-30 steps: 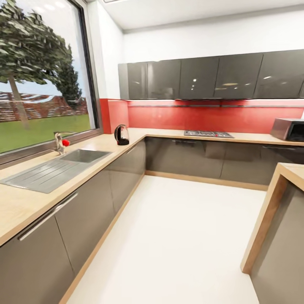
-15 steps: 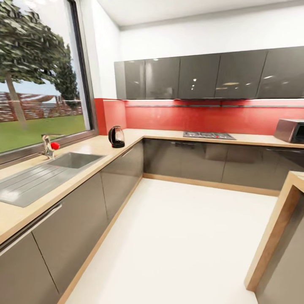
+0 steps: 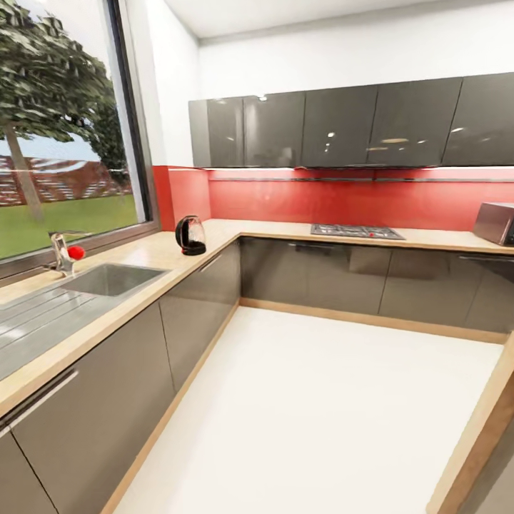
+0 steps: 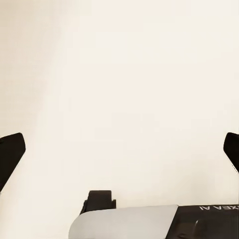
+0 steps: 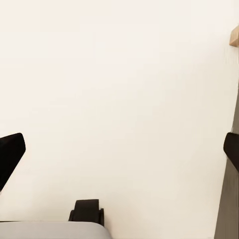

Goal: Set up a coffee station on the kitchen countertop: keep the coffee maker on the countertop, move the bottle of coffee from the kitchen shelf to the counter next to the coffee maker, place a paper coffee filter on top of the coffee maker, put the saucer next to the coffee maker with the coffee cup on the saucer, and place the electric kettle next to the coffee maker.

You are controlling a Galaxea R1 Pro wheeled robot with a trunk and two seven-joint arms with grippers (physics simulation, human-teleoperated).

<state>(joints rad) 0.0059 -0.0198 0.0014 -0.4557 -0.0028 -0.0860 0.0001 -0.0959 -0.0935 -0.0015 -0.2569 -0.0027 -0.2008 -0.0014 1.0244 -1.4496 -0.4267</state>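
Observation:
A black electric kettle point(image 3: 190, 235) stands on the wooden countertop point(image 3: 160, 250) near the corner, below the window's right end. In the left wrist view my left gripper point(image 4: 119, 152) is open, its dark fingertips point(image 4: 10, 157) spread wide over pale floor with nothing between them. The right wrist view has my right gripper point(image 5: 119, 152) open the same way, one fingertip point(image 5: 11, 154) dark against the floor. The coffee maker, coffee bottle, filter, saucer and cup are out of view.
A steel sink point(image 3: 100, 280) with a red-knobbed tap point(image 3: 66, 251) lies in the left counter. A hob point(image 3: 355, 230) and a microwave point(image 3: 497, 223) sit on the back counter. A wooden-edged island point(image 3: 480, 442) juts in at the near right. White floor point(image 3: 321, 407) spreads between.
The whole view has shifted: the sink and kettle have slid left and the island's edge has slid right and down, so the camera has moved forward and turned slightly.

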